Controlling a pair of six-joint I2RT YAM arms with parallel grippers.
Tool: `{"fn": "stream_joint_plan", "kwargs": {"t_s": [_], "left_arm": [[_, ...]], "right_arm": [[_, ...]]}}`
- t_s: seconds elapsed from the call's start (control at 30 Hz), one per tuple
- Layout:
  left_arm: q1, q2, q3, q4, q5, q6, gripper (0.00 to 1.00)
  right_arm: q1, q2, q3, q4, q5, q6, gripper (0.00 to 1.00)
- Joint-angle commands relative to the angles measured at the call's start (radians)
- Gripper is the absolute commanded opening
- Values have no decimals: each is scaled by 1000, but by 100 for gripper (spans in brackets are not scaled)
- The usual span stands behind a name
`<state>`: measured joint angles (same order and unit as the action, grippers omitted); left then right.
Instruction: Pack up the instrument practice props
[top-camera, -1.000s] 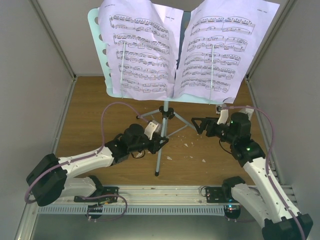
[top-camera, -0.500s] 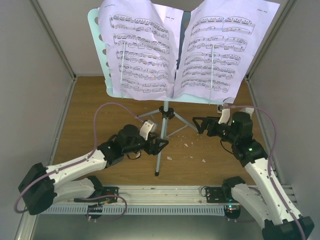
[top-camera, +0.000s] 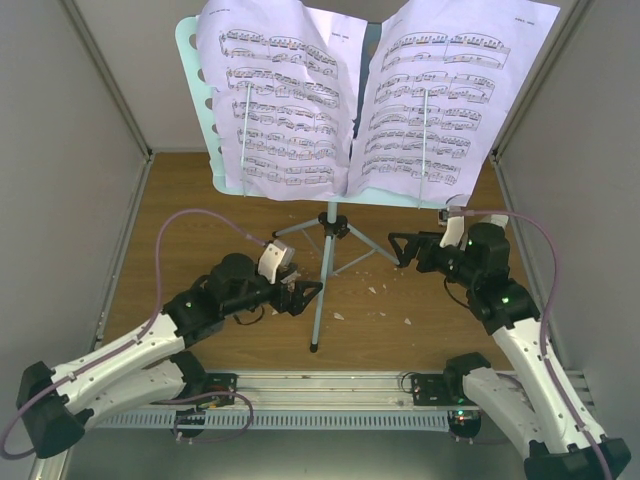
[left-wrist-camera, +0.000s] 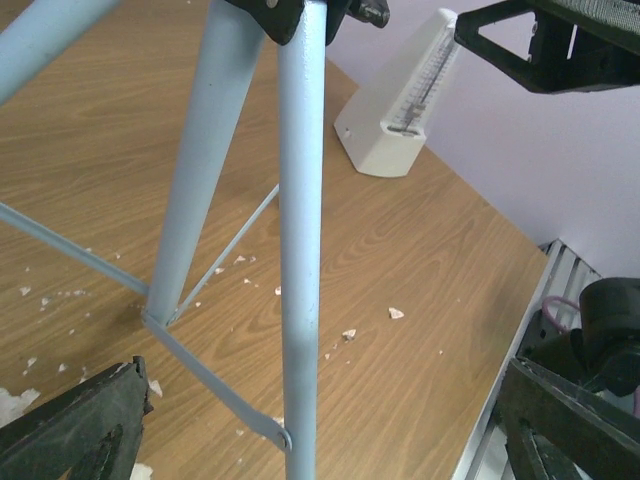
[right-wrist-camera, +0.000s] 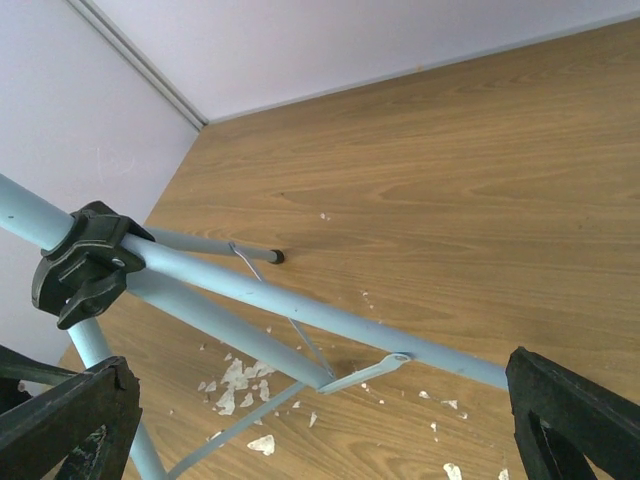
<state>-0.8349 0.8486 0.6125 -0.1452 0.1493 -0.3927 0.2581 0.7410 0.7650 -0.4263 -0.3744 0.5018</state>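
The pale blue music stand (top-camera: 200, 80) stands at the back, with two printed sheet-music pages (top-camera: 285, 100) on its desk. Its tripod hub (top-camera: 332, 222) spreads legs over the wooden table. My left gripper (top-camera: 308, 294) is open, well above the table, just left of the front leg (top-camera: 318, 310). In the left wrist view that leg (left-wrist-camera: 300, 250) rises in line with the gap of my left gripper (left-wrist-camera: 320, 435), untouched. The small white metronome (left-wrist-camera: 400, 110) stands beyond it by the wall. My right gripper (top-camera: 397, 250) is open beside the right leg (right-wrist-camera: 330, 320), nothing between its fingers (right-wrist-camera: 60, 420).
White crumbs (top-camera: 375, 290) lie scattered on the wood around the tripod feet. Grey walls close in left, right and behind. A metal rail (top-camera: 330, 385) runs along the near edge by the arm bases. Thin braces (left-wrist-camera: 215, 385) link the legs low down.
My left gripper has opened wide and drawn back to the left and nearer, away from the front leg. The right arm has hardly moved.
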Motion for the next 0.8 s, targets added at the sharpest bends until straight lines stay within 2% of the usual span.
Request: {"fn": "stream_joint_plan", "kwargs": {"t_s": [0.0,0.37,0.77], "left_arm": [[10,-8,81,-89,5,35,96],[48,5,221,-219,204,56,99],[76,-22,348,-342,241,33,99]], "right_arm": [[9,-4,34,-18,8,-19,100],[9,-14,63,-88,31,-62,100],[10,-41,89,-147,43,-81,100]]}}
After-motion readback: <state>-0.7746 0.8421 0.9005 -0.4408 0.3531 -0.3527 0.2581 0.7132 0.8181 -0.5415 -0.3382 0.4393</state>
